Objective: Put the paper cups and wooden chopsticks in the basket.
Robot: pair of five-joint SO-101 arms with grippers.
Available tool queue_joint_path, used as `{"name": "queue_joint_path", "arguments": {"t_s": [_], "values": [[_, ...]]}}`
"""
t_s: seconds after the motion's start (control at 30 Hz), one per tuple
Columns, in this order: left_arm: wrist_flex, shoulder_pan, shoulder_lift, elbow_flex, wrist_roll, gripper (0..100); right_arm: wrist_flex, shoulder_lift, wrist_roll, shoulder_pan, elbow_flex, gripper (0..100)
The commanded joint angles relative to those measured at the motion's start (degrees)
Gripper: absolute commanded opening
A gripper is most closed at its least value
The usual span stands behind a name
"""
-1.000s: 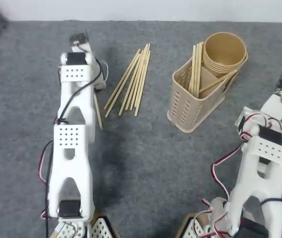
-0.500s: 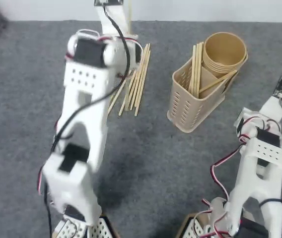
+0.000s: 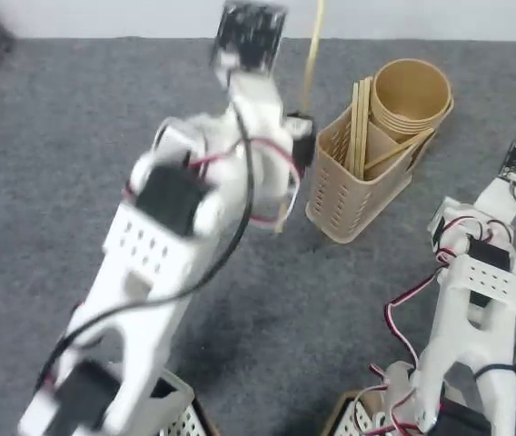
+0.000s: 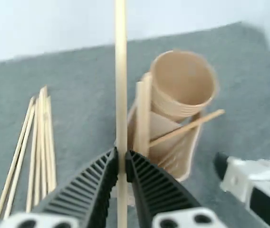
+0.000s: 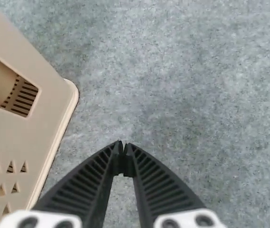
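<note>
High view looks down over the table [image 3: 49,136]; both close wrist views share its basket [image 3: 349,204].

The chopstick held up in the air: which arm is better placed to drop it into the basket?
Left. The left gripper grips the chopstick upright near the basket. The right gripper is shut, empty, low over the table next to the basket.

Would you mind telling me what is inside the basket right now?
The basket holds a nested stack of paper cups, several wooden chopsticks standing along one wall and one slanted chopstick across the opening. Its floor and the cups' lower parts are hidden by the walls.
</note>
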Motion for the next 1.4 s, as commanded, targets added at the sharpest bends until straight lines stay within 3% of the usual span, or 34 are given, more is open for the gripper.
{"name": "queue_joint_path", "arguments": {"t_s": [0.0,0.13,0.3,0.7,0.77,1.17,1.27,1.37], "values": [[-27.96,-1.41,-17.49,22.46,0.35,1,-1.01,-0.92,-0.44,-0.04,-0.26,0.9],[-51.34,-1.58,-22.95,35.65,-0.79,1,-0.75,-0.92,-0.44,-1.45,-0.26,0.9],[-67.69,1.05,-21.1,38.55,-2.11,1,-0.75,-0.92,-0.44,-1.45,-0.26,0.9],[-93.63,4.84,-2.81,46.81,-16.0,1,-7.6,-0.84,-0.44,-1.36,3.69,0.9],[-96.97,4.84,-0.18,46.9,-15.56,1,-7.52,-0.84,-0.44,-1.36,3.69,0.9],[-96.26,6.07,0.0,51.3,-15.38,10,-7.69,-0.84,-0.44,-1.45,3.69,1.2],[-90.81,5.89,-3.78,51.3,-15.3,10,-7.69,-0.84,-0.44,-1.45,3.69,1.2],[-80.0,3.87,-8.26,47.69,-11.6,11,-7.6,-0.84,-0.44,-1.45,3.69,1.2]]}}
